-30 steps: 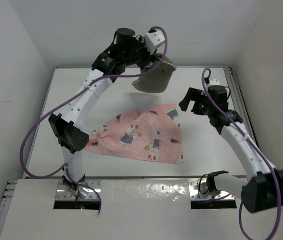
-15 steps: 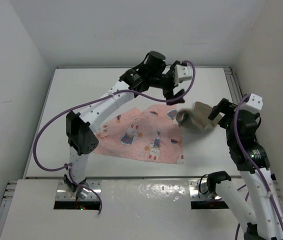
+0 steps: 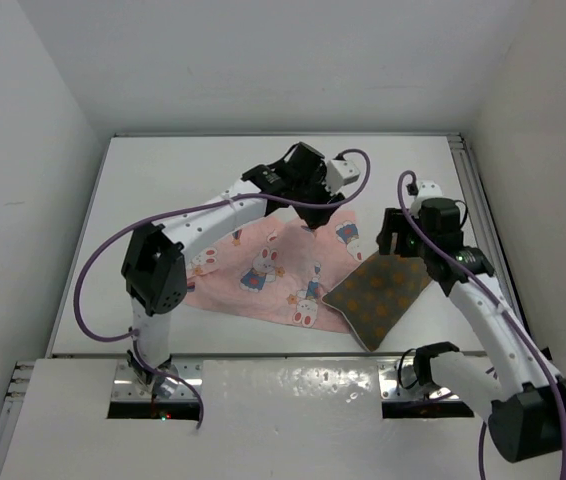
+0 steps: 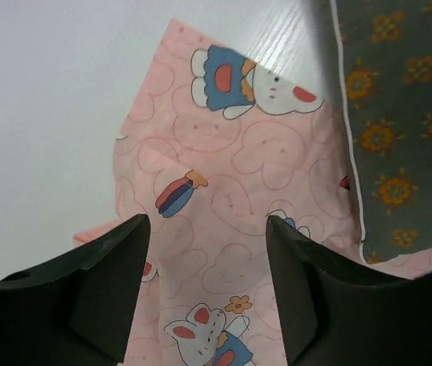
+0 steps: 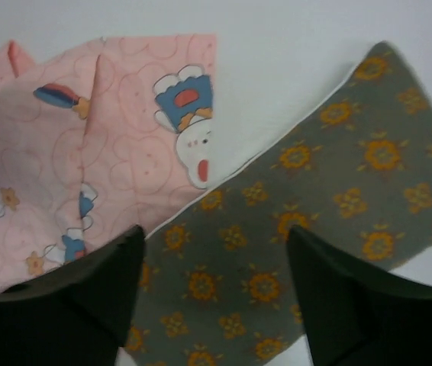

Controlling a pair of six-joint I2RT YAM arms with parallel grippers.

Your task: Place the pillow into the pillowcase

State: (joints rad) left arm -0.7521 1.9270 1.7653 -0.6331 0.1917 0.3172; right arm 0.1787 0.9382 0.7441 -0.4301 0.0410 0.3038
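**Operator:** How did I have the left arm?

**Observer:** Your left arm rose from its base at the near left and bent at the elbow. From there it stretched across to the far right part of the pillowcase, wrist tipped downward. The left claw pointed straight at the pink cloth. Its jaws stood apart and held nothing, with only the rabbit print showing between the two dark fingers. The tips were well above the cloth, not touching it.

**Operator:** And the right arm?

**Observer:** Your right arm ran from its base out to an elbow at the near right. It then folded back toward the middle, with the wrist angled down. The right claw hung over the far corner of the pillow, jaws spread wide and gripping nothing.

**Operator:** Where did the pillow lie?

**Observer:** It lay flat on the desk with the dotted face up, turned diagonally at the right side of the pillowcase. Its pale piped edge overlapped the pink fabric there. All of it was outside the case. The pillowcase was spread loosely on the desk, slightly rumpled under your left claw.
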